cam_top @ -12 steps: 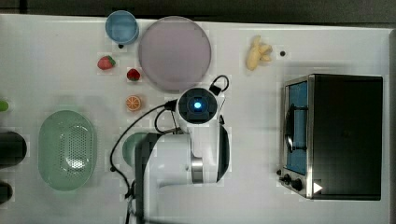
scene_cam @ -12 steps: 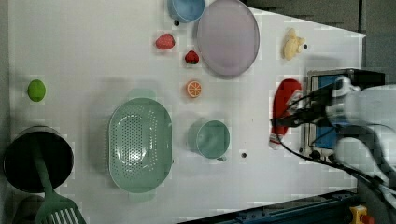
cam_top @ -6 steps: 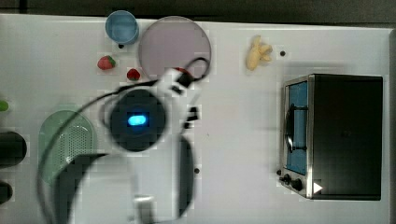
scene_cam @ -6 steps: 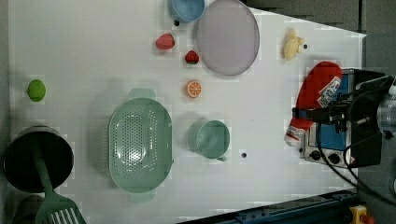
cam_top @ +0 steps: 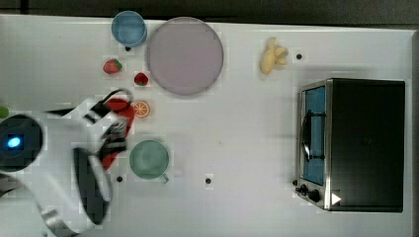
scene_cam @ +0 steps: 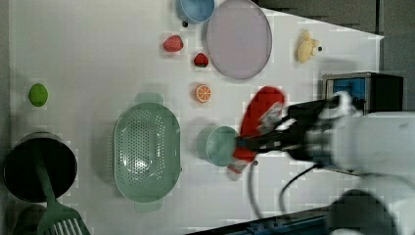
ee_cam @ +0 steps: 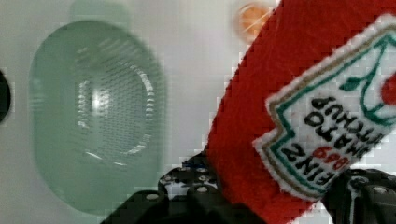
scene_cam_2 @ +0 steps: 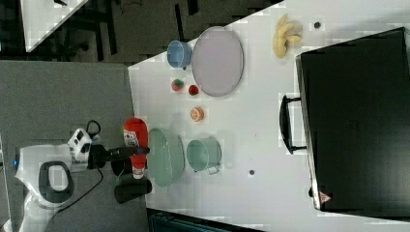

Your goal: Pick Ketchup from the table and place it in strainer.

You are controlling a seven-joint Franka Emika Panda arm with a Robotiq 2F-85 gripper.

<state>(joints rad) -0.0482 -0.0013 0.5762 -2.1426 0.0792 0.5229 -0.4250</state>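
Carrying red squeeze ketchup bottle [scene_cam: 259, 117] aloft, black gripper [scene_cam: 266, 139] fingers clamped across its middle; pale green perforated oval plastic strainer [scene_cam: 146, 152] lies at nine o'clock in left view, teal mug [scene_cam: 221, 145] between.

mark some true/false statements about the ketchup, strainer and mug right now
1. The gripper holds the ketchup off the table. True.
2. The ketchup already lies in the strainer. False: it is in the gripper, and the strainer's bottom is bare in the left view.
3. An orange slice lies between the plate and the mug in the left view. True.
4. The mug sits inside the strainer. False: it stands on the table beside the strainer.
5. Two strawberries lie near the plate. True.
6. The oven door stands open. False: it looks closed.
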